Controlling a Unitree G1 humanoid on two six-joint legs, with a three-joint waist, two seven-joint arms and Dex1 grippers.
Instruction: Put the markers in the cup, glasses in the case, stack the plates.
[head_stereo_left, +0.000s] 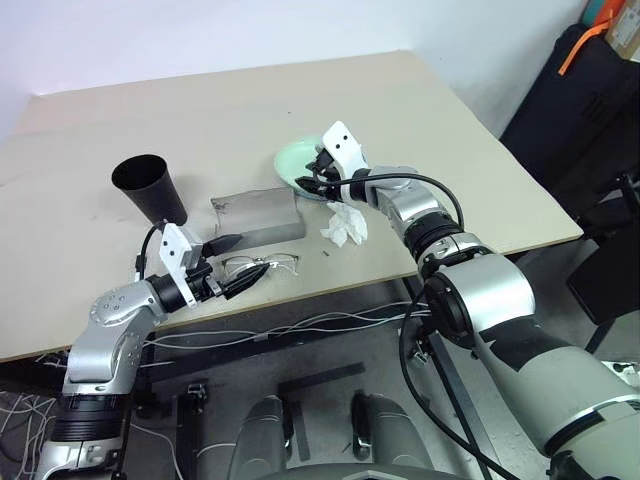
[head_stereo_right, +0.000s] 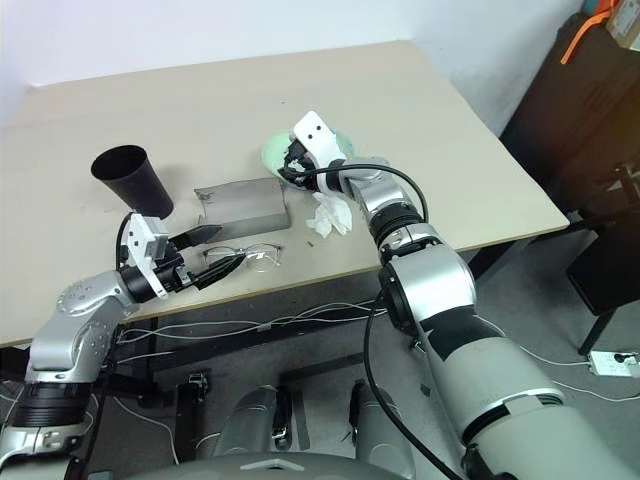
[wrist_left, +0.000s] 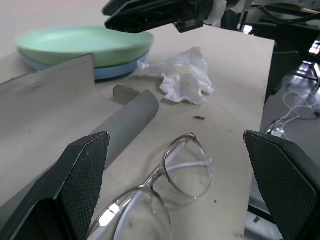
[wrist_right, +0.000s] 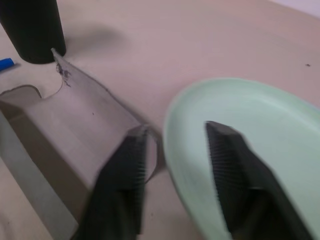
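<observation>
Nearby, crumpled tissue (head_stereo_left: 345, 224) beside stacked plates (wrist_left: 90, 47), right fingers (wrist_right: 225, 165) seemingly released astride rim, left fingers (wrist_left: 82, 170) spread.

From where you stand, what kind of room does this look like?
Probably a lab or workshop, not a home. A plain wooden table stands against a bare white wall, loose cables trail under its edge, and a black equipment case stands to one side.

The right hand (wrist_right: 175, 145), fingers parted, straddles the mint green plate's (wrist_right: 260, 125) rim beside the open grey case (wrist_right: 75, 135).
</observation>
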